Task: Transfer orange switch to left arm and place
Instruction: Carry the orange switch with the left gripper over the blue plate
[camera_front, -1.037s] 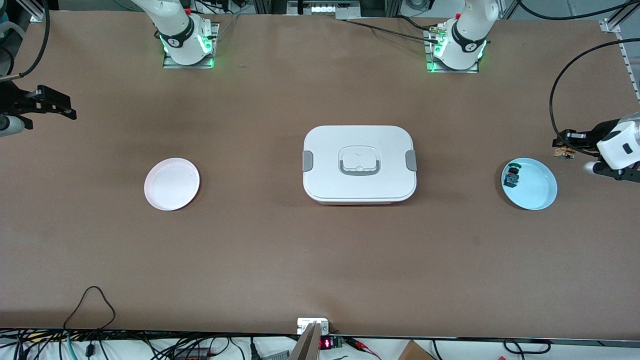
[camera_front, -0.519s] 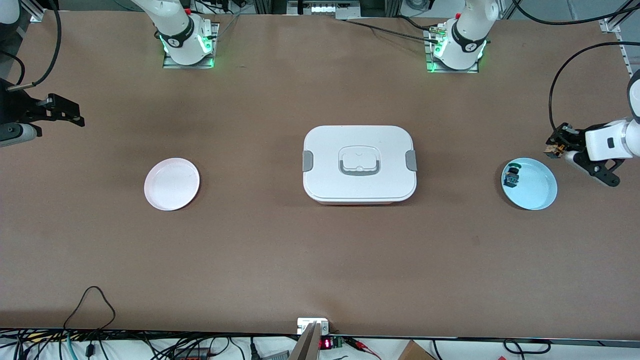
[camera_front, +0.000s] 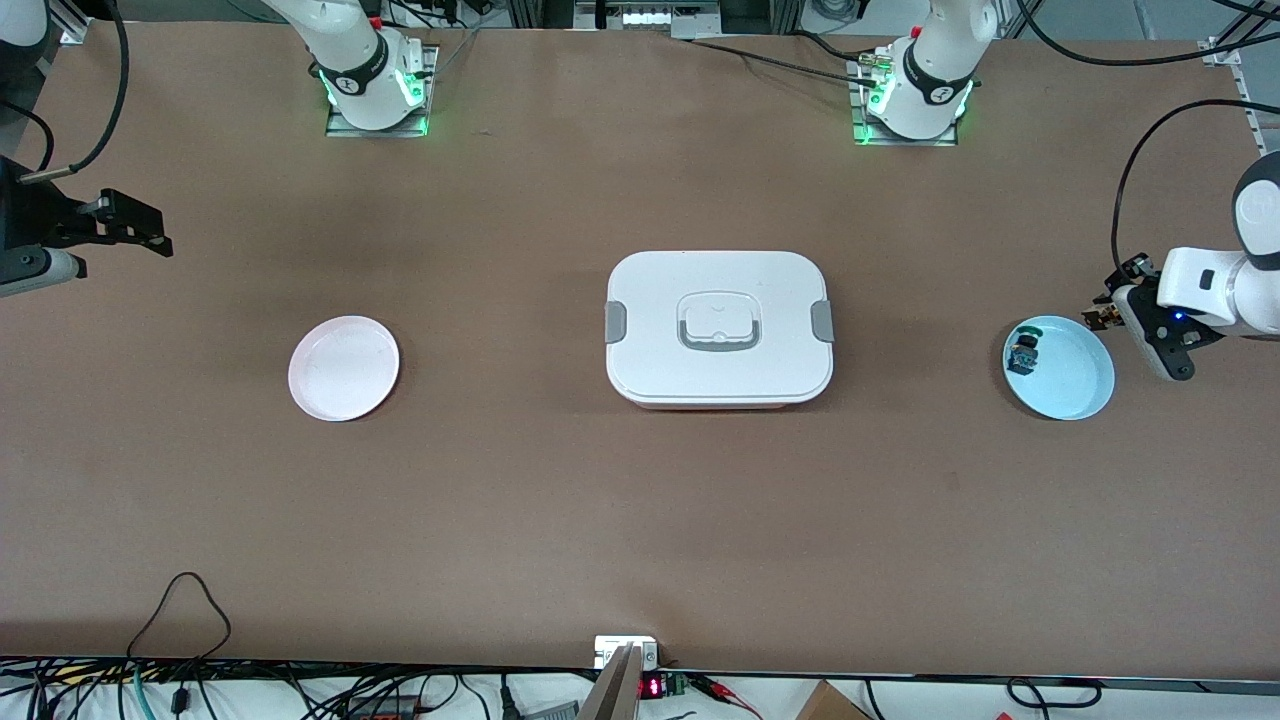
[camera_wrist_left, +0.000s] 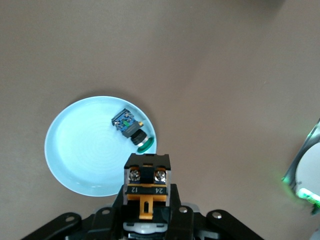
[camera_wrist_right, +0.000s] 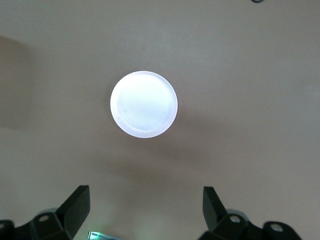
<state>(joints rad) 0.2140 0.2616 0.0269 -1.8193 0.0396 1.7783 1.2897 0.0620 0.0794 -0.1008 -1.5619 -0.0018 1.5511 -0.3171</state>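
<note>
Orange switch clamped in the left claw, up over the blue plate's rim at about 2 o'clock. Green-and-blue switch left lying in that plate at 9 o'clock. Right claw spread wide, empty, waiting above the surface at the right arm's end, with the white plate and box apart.

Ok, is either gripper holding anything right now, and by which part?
The left gripper is shut on the orange switch, gripping its lower end by the orange band, up beside the blue plate. The right gripper is open, holding nothing.
</note>
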